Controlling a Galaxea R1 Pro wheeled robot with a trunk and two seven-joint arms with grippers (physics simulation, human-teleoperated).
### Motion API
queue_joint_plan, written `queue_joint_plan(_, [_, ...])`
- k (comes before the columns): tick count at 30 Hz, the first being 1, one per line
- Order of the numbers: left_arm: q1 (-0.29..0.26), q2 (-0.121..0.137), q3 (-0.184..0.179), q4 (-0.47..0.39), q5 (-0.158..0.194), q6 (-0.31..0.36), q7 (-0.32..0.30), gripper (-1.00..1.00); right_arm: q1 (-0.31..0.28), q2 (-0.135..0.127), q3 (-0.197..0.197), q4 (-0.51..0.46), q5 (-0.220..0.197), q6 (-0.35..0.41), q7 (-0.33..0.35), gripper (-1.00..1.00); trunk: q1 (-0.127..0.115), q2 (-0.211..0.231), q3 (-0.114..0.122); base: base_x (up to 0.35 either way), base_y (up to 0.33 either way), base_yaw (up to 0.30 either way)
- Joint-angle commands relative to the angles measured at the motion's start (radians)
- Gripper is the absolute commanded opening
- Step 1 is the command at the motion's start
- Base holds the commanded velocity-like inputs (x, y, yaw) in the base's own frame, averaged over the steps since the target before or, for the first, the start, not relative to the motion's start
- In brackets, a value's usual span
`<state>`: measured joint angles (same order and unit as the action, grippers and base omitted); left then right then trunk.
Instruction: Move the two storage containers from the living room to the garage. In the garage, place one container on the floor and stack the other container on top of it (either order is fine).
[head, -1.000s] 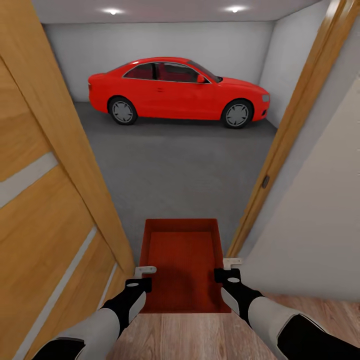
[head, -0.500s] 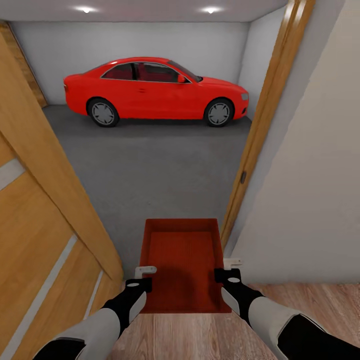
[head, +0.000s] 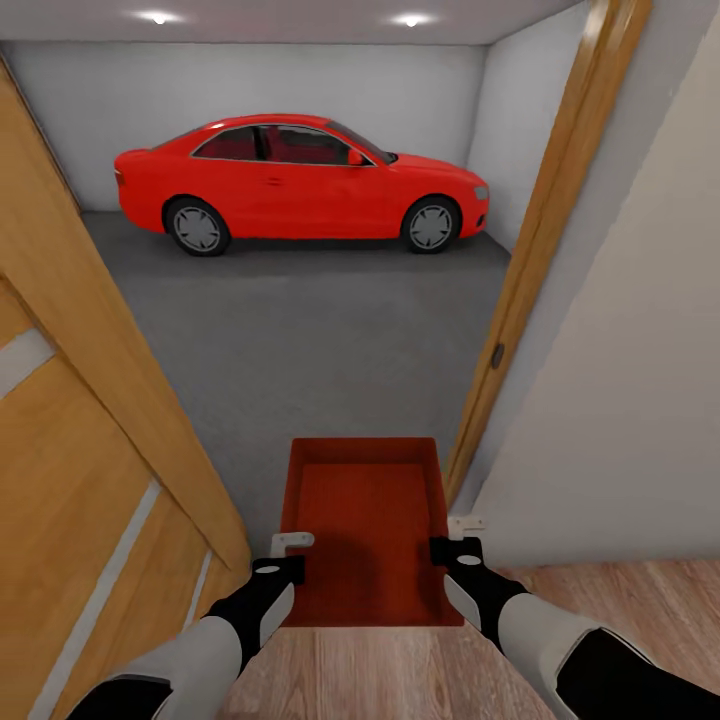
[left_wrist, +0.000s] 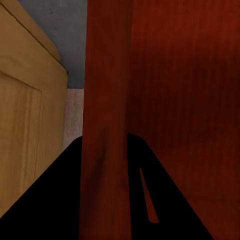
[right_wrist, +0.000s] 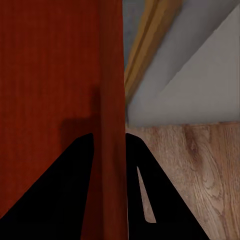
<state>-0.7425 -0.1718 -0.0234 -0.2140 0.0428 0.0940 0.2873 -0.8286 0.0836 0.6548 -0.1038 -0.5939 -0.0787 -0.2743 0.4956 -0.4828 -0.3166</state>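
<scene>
One orange-red storage container (head: 365, 520), open-topped and empty, hangs level in front of me at the doorway into the garage. My left gripper (head: 287, 556) is shut on its left wall, and my right gripper (head: 454, 538) is shut on its right wall. The left wrist view has the thin red wall (left_wrist: 106, 100) running between the dark fingers (left_wrist: 55, 200). In the right wrist view the other wall (right_wrist: 108, 90) is pinched the same way. Beyond the container lies the garage's dark grey concrete floor (head: 320, 330). The second container is out of view.
An open oak door (head: 80, 470) with frosted strips stands close on my left. The oak door frame (head: 545, 240) and a white wall (head: 620, 400) are close on my right. A red car (head: 300, 185) is parked along the garage's back wall. Wood planks (head: 400, 670) lie under me.
The whole picture has shifted: the car and the door now sit further left, so the camera has moved. Both grippers hold the container as before.
</scene>
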Motion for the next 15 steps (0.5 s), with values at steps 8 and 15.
queue_joint_plan(8, [0.0, 0.008, -0.018, -0.005, -0.021, 0.006, 0.013, -1.0, -0.001, -0.001, -0.007, 0.023, -0.024, -0.007, -0.04, -1.0, 0.001, -0.002, -0.001, 0.039, 0.147, 0.0])
queue_joint_plan(15, [0.0, 0.008, -0.018, -0.005, -0.021, 0.006, 0.013, -1.0, -0.001, -0.001, -0.007, 0.023, -0.024, -0.007, -0.04, -1.0, 0.001, -0.002, -0.001, 0.001, 0.007, 0.0])
